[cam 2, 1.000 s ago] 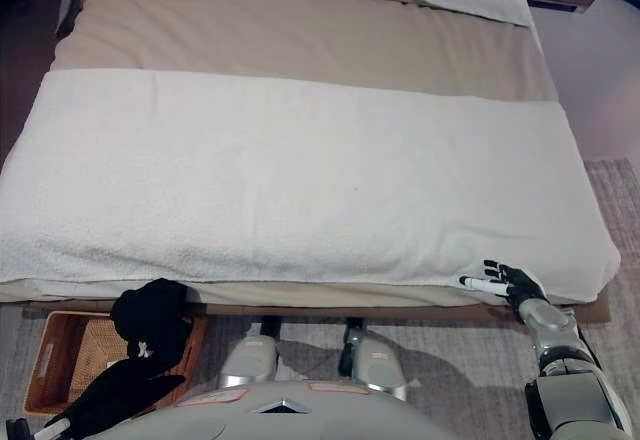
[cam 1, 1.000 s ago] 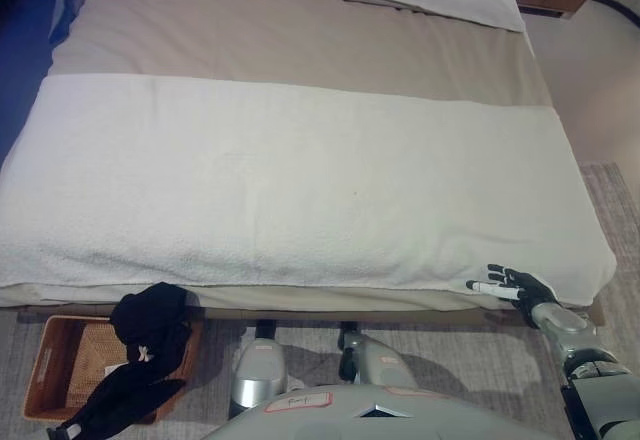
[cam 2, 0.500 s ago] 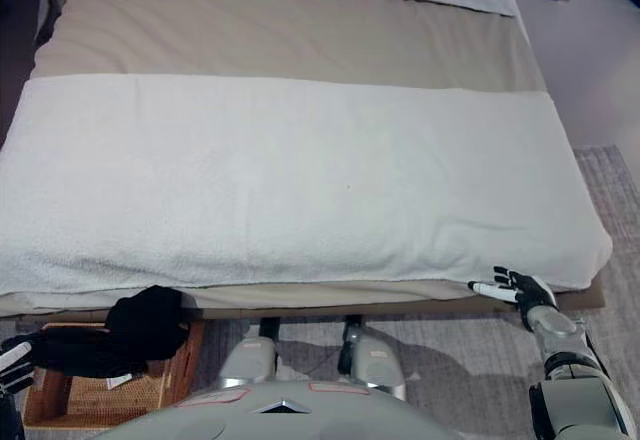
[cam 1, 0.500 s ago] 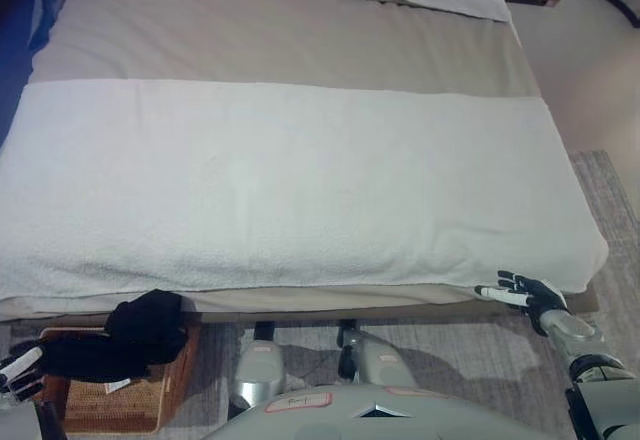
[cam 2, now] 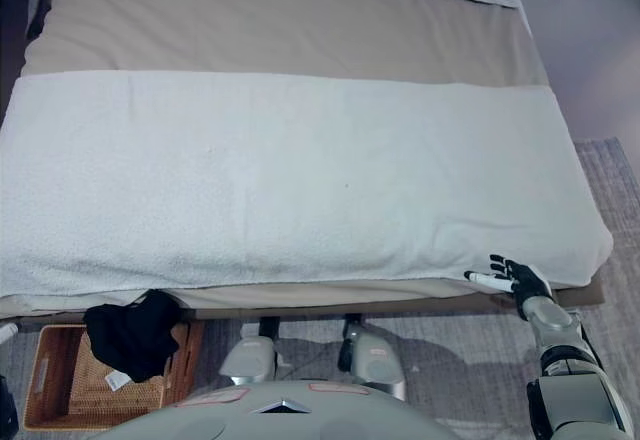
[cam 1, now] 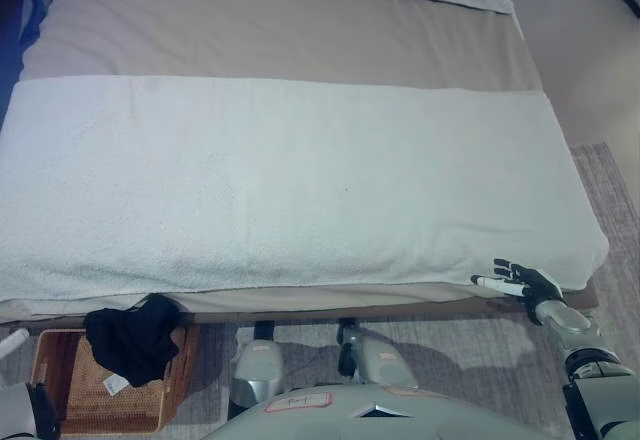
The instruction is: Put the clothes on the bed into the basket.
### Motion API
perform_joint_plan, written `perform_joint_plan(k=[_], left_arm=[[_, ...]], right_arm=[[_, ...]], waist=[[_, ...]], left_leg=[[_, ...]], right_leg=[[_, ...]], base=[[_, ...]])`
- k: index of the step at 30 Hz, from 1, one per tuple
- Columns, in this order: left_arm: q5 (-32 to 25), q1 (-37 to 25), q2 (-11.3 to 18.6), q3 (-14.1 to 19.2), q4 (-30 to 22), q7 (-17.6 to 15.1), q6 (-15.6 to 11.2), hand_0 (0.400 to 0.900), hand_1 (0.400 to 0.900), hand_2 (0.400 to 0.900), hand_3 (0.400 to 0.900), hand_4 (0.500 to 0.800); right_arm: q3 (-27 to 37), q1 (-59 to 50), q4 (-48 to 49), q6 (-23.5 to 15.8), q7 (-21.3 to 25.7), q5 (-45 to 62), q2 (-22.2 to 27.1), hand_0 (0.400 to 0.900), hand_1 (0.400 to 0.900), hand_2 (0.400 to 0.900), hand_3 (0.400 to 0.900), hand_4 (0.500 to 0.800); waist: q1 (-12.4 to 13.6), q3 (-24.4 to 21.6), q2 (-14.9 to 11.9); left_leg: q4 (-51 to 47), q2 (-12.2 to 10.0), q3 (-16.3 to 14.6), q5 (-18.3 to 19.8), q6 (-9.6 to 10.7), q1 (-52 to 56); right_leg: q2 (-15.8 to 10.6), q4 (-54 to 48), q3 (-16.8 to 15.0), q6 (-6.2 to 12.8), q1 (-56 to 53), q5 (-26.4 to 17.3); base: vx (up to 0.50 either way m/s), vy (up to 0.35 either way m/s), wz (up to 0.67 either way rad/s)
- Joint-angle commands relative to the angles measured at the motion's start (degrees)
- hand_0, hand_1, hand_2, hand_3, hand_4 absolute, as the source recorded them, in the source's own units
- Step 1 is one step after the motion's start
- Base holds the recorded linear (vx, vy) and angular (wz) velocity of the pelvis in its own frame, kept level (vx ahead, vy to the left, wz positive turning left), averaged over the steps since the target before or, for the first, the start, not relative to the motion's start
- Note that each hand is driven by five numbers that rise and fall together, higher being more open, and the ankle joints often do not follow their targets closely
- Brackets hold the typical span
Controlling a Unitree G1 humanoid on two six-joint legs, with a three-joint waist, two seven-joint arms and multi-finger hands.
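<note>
Since the earlier frames, the black garment [cam 1: 132, 338] has been released by the left hand [cam 1: 12, 340] and is now seen heaped in the wicker basket [cam 1: 60, 406], draped over its far rim, on the floor beside the bed [cam 1: 300, 190]. Only a white tip of the left hand is seen at the view's left edge; its finger state cannot be told. The right hand [cam 1: 522, 283] is noted at the bed's near right corner, fingers spread and holding nothing.

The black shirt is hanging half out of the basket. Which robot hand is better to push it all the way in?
Probably the left. The black garment drapes over the basket at the robot's left, where a left fingertip shows. The right hand rests open by the bed's near right corner.
</note>
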State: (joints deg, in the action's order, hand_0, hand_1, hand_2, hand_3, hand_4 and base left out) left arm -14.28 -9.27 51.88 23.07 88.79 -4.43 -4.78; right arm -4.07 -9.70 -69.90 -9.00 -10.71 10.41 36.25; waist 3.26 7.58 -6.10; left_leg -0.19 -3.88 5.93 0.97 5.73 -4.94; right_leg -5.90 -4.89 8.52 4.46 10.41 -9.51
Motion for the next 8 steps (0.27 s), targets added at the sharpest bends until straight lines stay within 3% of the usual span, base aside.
perform_joint_plan(k=[1,8], left_arm=[[-2.23,0.48,4.05,-1.94,-1.95,-3.91,-3.52,0.9,0.9,0.9,0.9,0.8],[-9.59,-0.93,-2.41,-5.52,-18.94,-4.46,-7.86,0.9,0.9,0.9,0.9,0.8]], right_arm=[[1.19,-2.04,-0.22,-1.8,2.83,2.13,3.61,0.9,0.9,0.9,0.9,0.8],[2.87,-0.01,1.23,-2.43,4.17,2.19,3.43,0.9,0.9,0.9,0.9,0.8]], waist=[[0.62,0.33,-0.96],[0.49,-0.04,-0.8]], left_leg=[[2.02,-0.32,-0.1,1.74,0.19,1.32],[1.66,-0.62,0.47,1.61,0.3,1.65]], right_leg=[[-5.72,2.28,-0.21,6.62,-2.68,0.38],[-5.61,2.11,0.4,6.46,-3.35,0.76]], base=[[0.02,-0.028,0.08],[0.02,-0.024,0.06]])
